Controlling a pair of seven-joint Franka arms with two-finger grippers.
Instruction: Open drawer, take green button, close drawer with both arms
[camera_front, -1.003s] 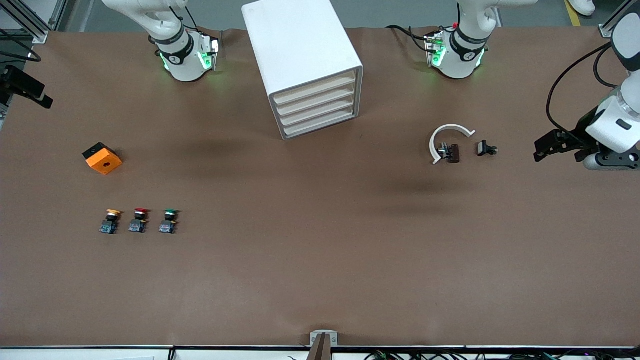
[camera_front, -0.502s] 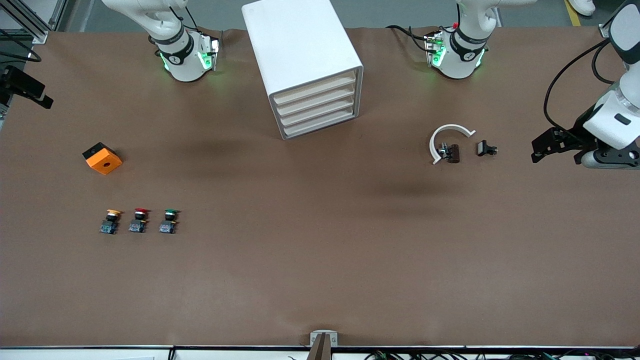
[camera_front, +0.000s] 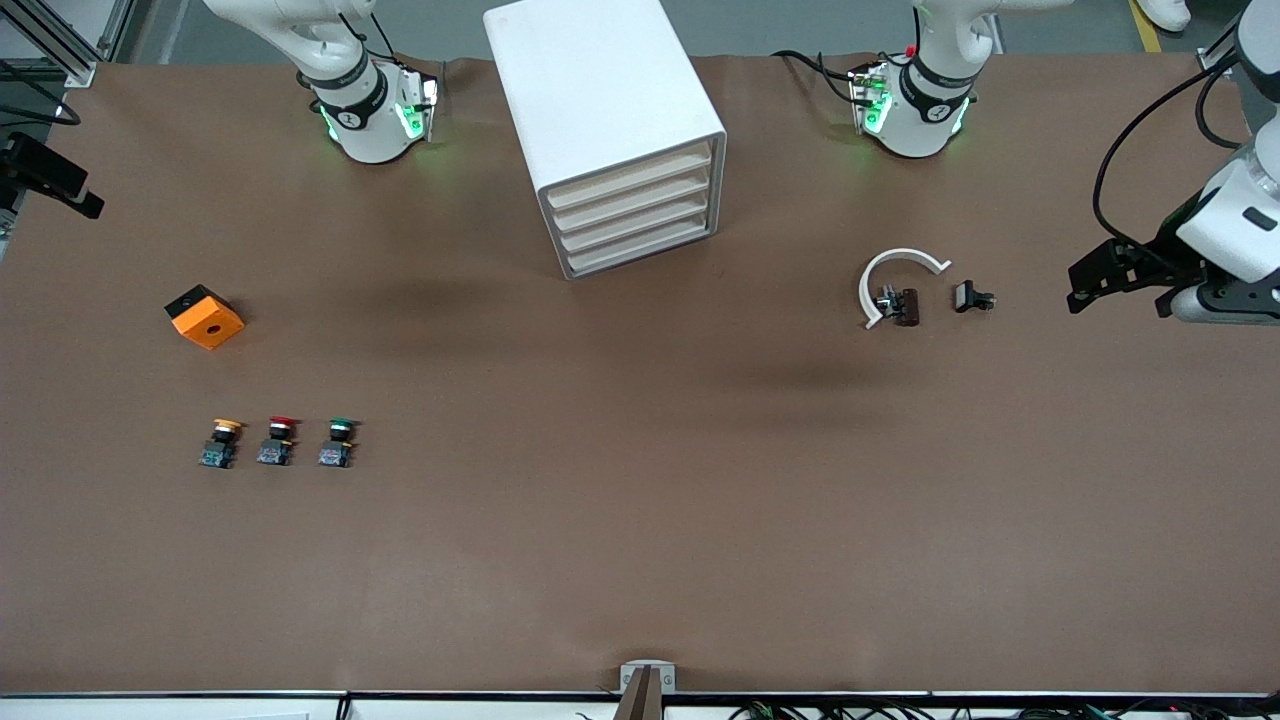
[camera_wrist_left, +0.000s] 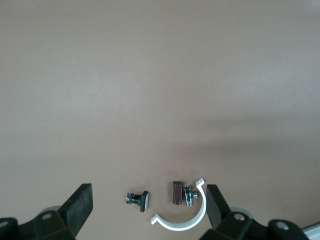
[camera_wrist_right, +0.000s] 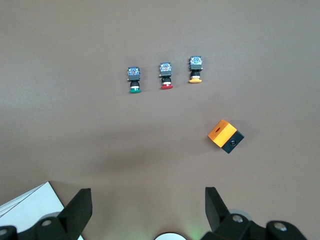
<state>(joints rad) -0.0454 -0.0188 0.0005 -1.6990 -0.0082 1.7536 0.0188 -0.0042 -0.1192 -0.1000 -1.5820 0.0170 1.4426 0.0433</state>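
Observation:
The white cabinet stands between the arm bases, and a corner of it shows in the right wrist view. All four drawers are shut, and the bottommost drawer has its cream front flush. The green-capped button stands on the table toward the right arm's end, at the end of a row of three, and also shows in the right wrist view. My left gripper is open and empty over the table at the left arm's end. My right gripper is open and empty, high over the table near its base, at the edge of the front view.
The red-capped button and the yellow-capped button stand beside the green one. An orange box lies farther from the camera than the row. A white curved clip, a brown part and a black part lie near my left gripper.
My left arm's hand has shifted slightly toward the robots' side of the table. The cabinet, the buttons and the small parts have not moved.

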